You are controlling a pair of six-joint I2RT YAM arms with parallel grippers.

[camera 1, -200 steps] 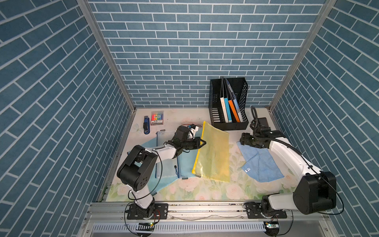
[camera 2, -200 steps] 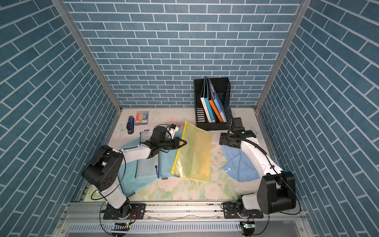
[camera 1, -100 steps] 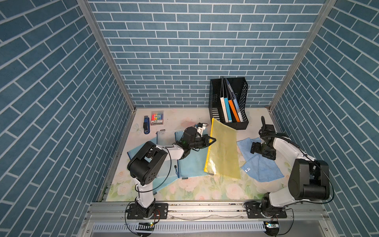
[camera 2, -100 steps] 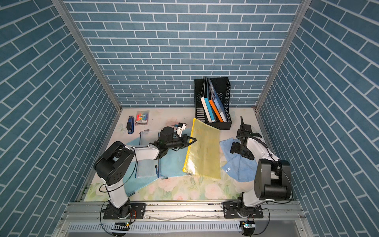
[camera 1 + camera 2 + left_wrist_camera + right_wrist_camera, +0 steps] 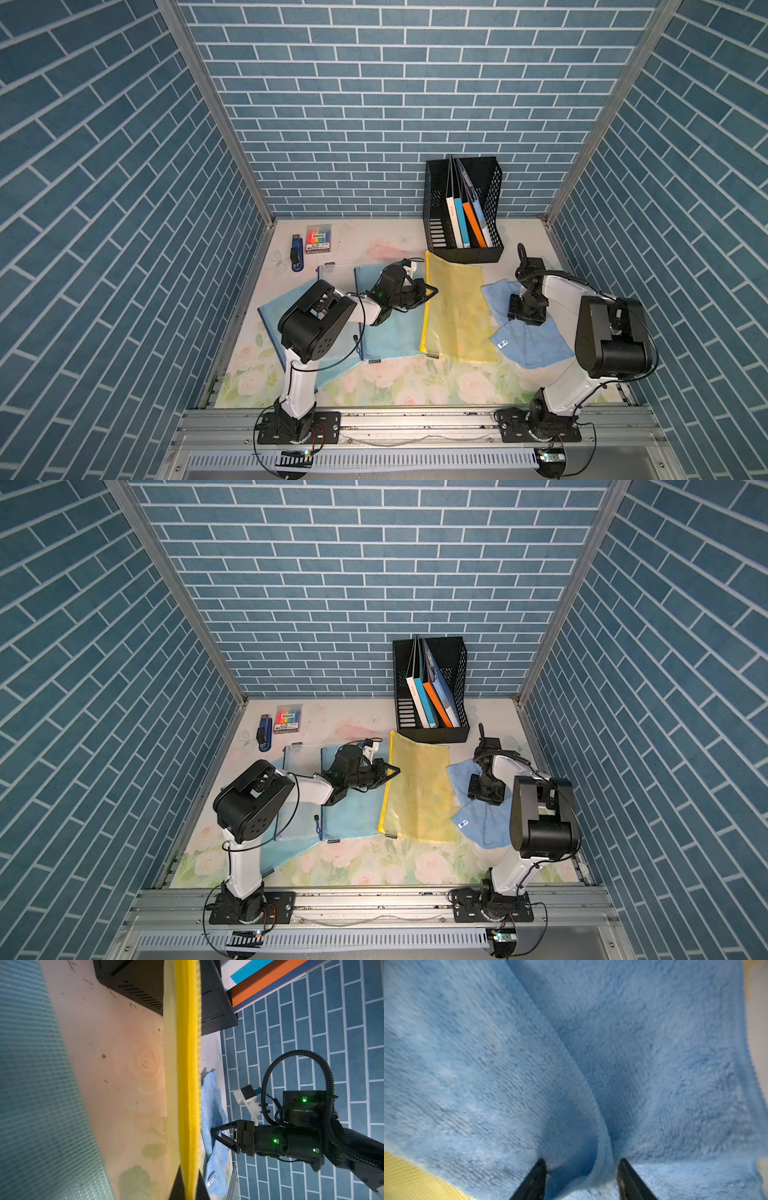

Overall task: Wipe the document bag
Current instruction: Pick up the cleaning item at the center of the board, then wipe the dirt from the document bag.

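The yellow mesh document bag (image 5: 455, 309) (image 5: 419, 791) lies mid-table, its zipper edge (image 5: 188, 1084) raised slightly on the left side. My left gripper (image 5: 432, 291) (image 5: 395, 771) (image 5: 188, 1176) is shut on that zipper edge. A blue cloth (image 5: 536, 345) (image 5: 486, 825) (image 5: 508, 1064) lies to the right of the bag, touching its right edge. My right gripper (image 5: 524, 322) (image 5: 484, 798) (image 5: 581, 1162) points straight down, its fingertips pressed into the cloth. Its jaws stand apart, and a raised fold of cloth sits between them, nearer one finger.
A black file rack (image 5: 461, 249) with upright folders stands just behind the bag. Two blue mesh bags (image 5: 386, 336) and a paler one (image 5: 291, 316) lie under my left arm. A stapler (image 5: 296, 257) and a marker pack (image 5: 319, 239) sit at the back left.
My left gripper has carried the yellow bag to the right and lowered it nearly flat. My right arm has swung toward the front and down onto the cloth, and its jaws have narrowed around a fold.
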